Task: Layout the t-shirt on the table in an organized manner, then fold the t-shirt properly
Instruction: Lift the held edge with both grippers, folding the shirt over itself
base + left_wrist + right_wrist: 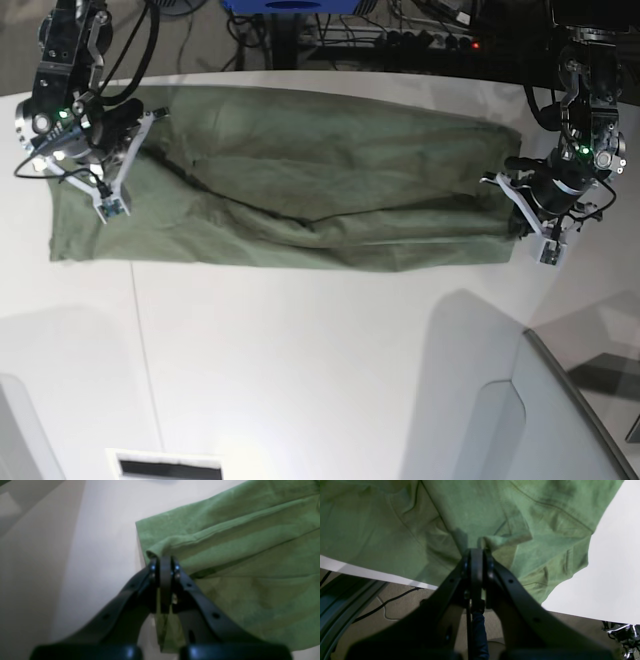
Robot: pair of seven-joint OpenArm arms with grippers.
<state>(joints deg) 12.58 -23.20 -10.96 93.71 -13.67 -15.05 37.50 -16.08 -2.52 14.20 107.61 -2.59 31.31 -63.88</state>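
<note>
table (330, 340): one, white, bearing everything; its broad bare near part gives room for the folds to come, and one thin dark seam line runs across it at the left of the base view.
shirt (300, 190): one, olive green, lying across the far half of the table as a long band between the two arms. It seems already doubled lengthwise, with a loose diagonal fold running through the middle. Most likely it is held at both ends so that it can be kept taut and carried over in one piece.
arms: two, one at each end of the shirt and well apart, which suits a stretch-and-fold move.
left gripper (165, 561): one, jaws clenched on a pinch of cloth at the shirt's edge beside a corner, as its wrist view shows. The cloth bunches up just at the tips.
right gripper (477, 551): one, jaws clenched on a small raised fold of the shirt near the table's edge, with floor and cables visible below.
step in hand: by my reading, a fold in progress, both ends gripped; the wrinkles in the middle still need smoothing.
</note>
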